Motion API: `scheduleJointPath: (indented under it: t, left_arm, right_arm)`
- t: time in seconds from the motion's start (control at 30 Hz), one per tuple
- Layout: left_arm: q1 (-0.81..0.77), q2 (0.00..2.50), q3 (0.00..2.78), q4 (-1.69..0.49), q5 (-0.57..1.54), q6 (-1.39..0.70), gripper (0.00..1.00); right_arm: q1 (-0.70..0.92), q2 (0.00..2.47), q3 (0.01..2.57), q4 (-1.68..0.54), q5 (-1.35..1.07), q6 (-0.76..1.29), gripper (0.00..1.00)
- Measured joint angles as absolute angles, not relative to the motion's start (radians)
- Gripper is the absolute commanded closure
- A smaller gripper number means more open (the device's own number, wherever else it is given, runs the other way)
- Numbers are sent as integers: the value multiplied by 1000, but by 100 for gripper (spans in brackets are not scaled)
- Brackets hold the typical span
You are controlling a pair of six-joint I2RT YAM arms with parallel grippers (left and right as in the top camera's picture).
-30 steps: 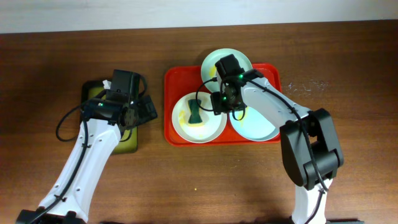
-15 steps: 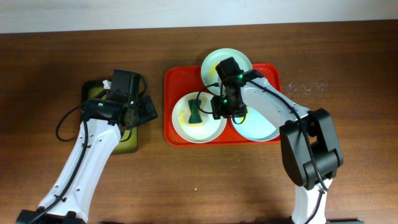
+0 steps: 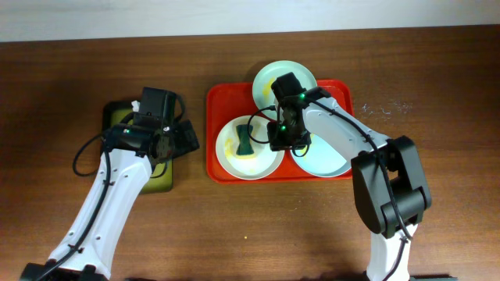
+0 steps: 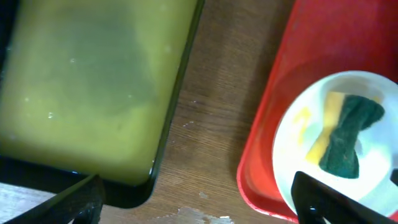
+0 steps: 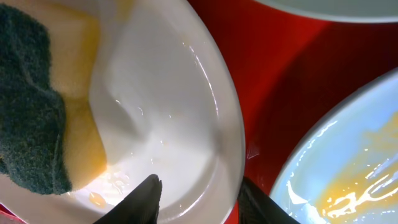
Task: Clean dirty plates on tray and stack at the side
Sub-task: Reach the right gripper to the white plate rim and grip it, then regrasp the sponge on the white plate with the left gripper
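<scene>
Overhead: my right gripper (image 3: 283,136) hung at the rim of the white plate (image 3: 262,160) on the red tray (image 3: 215,101). Left wrist: my left gripper (image 4: 196,199) gaped, empty, beside the black-rimmed tray (image 4: 174,124). Right wrist: my jaws straddled that rim, unclosed; the sponge (image 5: 31,124) lay inside.

The tray (image 3: 215,101) sat mid-way across the table (image 3: 437,156) w/ 3 plates. The front-left plate (image 3: 254,165) & front-right plate (image 3: 328,160) lay side by side in it. The back plate (image 3: 305,74) was behind them, overhanging the far rim. A sponge (image 3: 244,143) lay on the front-left plate. The small tray (image 3: 162,181) sat apart, to the left.
</scene>
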State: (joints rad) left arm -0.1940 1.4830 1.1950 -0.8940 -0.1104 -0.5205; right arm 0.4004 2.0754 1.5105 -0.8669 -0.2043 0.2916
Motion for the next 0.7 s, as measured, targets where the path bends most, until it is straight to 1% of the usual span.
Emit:
scheduleJointPath:
  t: [0.07,0.17,0.27,0.3,0.37,0.43,0.5,0.63,0.67,0.7]
  left_arm:
    - [-194,1483,1195,-894,-93,-509,14]
    - [-194,1483,1195,-894,-76,-492,24]
    - [-194,1486,1195,-894,-62,-487,35]
    - [-194,1491,1195,-894,-51,-483,40]
    - [-194,1509,1195,-892,-22,-484,44]
    - [-194,1541,1195,-878,32,-474,42]
    - [-200,1565,1195,-860,72,-440,40]
    - [-243,1622,1195,-801,155,-402,34]
    - [-262,1633,1195,-780,169,-395,34]
    - [-276,1641,1195,-761,177,-390,34]
  right_arm:
    - [400,2075,1501,-855,-204,292,59]
    - [400,2077,1487,-848,-205,292,59]
    - [400,2081,1485,-839,-205,292,67]
    - [400,2081,1485,-835,-204,290,75]
    - [400,2081,1485,-832,-203,294,77]
    - [400,2081,1485,-826,-204,292,77]
    - [400,2081,1485,-822,-204,292,80]
    - [400,2081,1485,-818,-204,292,81]
    - [400,2081,1485,-817,-204,292,86]
    - [400,2081,1485,-816,-204,292,88]
